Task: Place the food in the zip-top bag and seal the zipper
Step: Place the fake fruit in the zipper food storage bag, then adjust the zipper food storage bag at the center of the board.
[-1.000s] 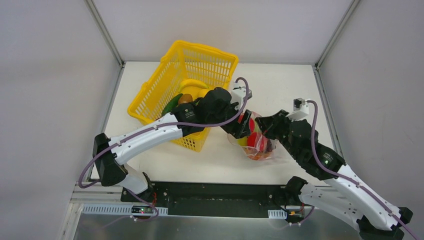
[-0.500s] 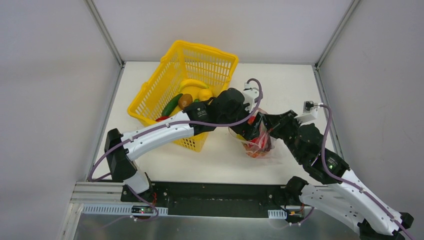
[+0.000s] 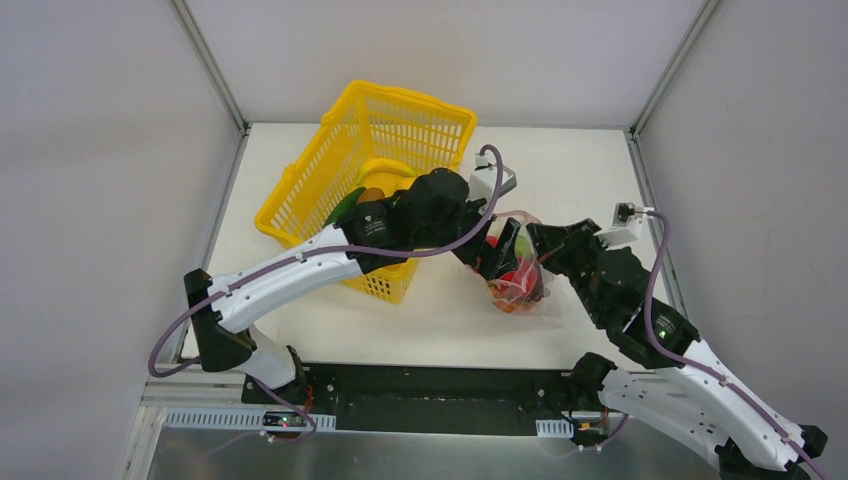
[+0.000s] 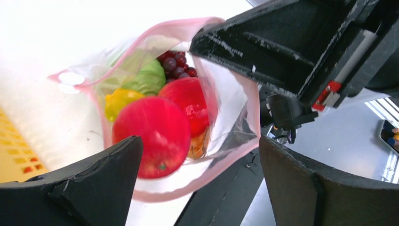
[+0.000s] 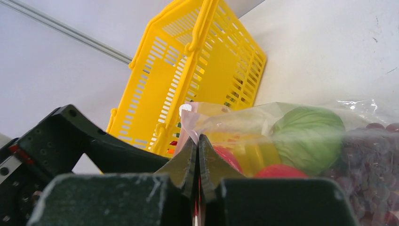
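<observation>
The zip-top bag [image 4: 226,117] stands with its mouth held open, the pink zipper [image 4: 205,180] running round the rim. Inside lies food: a big red tomato [image 4: 146,141], a second tomato [image 4: 188,101], green cabbage [image 4: 150,77], purple grapes [image 4: 174,63] and a yellow piece [image 4: 120,101]. My left gripper [image 4: 198,141] hangs over the mouth, open, with nothing between its fingers. My right gripper [image 5: 198,141] is shut on the bag's pink edge. From above, the bag [image 3: 520,285] sits between the left gripper [image 3: 497,255] and the right gripper [image 3: 527,238].
The yellow lattice basket [image 3: 330,190] stands tipped at the back left, right beside the left forearm, with a yellow banana [image 3: 385,168] and a green cucumber [image 3: 340,205] in it. In the right wrist view the basket [image 5: 197,70] is just behind the bag.
The left gripper's jaws have spread wide over the bag mouth and the big tomato now lies inside. The right gripper has kept its hold and drawn the rim up and right.
</observation>
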`<state>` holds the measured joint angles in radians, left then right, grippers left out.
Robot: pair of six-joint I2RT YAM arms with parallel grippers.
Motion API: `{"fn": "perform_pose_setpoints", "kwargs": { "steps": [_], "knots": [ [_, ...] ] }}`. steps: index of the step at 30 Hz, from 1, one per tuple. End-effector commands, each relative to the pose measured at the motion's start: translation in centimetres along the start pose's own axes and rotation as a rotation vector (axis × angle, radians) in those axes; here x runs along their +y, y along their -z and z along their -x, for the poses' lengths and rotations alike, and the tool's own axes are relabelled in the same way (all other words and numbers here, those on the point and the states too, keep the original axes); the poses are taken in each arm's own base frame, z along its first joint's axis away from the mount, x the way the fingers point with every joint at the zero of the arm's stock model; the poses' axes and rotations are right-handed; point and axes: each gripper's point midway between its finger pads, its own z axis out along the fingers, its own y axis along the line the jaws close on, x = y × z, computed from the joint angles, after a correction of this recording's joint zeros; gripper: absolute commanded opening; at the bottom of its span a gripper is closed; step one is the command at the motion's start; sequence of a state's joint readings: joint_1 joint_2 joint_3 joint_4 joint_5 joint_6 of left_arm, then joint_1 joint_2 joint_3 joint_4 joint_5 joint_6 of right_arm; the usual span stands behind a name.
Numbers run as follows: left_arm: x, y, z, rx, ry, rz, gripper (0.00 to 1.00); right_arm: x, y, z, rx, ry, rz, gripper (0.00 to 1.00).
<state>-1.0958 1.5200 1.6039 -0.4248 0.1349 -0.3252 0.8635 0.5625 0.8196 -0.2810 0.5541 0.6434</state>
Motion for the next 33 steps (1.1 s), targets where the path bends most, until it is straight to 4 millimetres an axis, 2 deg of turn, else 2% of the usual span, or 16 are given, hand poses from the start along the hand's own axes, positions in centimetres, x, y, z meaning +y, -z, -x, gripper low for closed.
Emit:
{"fn": "perform_pose_setpoints", "kwargs": {
  "steps": [1, 3, 5, 14, 16, 19, 25, 29, 33],
  "knots": [
    [1.7, 3.8, 0.7, -0.046, -0.007, 0.133, 0.93, 2.7, 0.6, 3.2, -0.103, -0.091, 0.087, 0.0],
    [3.4, 4.4, -0.3, -0.041, 0.014, 0.223, 0.89, 2.7, 0.7, 3.2, -0.1, -0.088, 0.086, 0.0],
    [4.2, 4.5, -1.5, -0.035, 0.046, 0.254, 0.86, 2.7, 0.6, 3.1, -0.096, -0.086, 0.086, 0.0],
    [5.6, 3.4, -4.1, -0.038, 0.147, 0.301, 0.63, 2.7, 0.7, 2.9, -0.086, -0.08, 0.092, 0.0],
    [5.6, 3.0, -4.2, -0.036, 0.15, 0.301, 0.55, 2.7, 0.6, 2.8, -0.084, -0.079, 0.091, 0.0],
    [5.3, 2.2, -4.0, -0.047, 0.157, 0.28, 0.49, 2.7, 0.5, 2.4, -0.071, -0.074, 0.094, 0.0],
    [4.3, 0.6, -3.8, -0.044, 0.175, 0.222, 0.2, 2.5, 0.7, 2.2, -0.063, -0.067, 0.097, 0.0],
    [3.6, 0.2, -3.7, -0.044, 0.182, 0.178, 0.0, 2.4, 0.7, 2.1, -0.055, -0.048, 0.093, 0.0],
    [3.0, 0.8, -2.6, -0.084, 0.168, 0.148, 0.0, 2.6, 0.6, 1.5, -0.026, -0.015, 0.099, 0.01]
  ]
}}
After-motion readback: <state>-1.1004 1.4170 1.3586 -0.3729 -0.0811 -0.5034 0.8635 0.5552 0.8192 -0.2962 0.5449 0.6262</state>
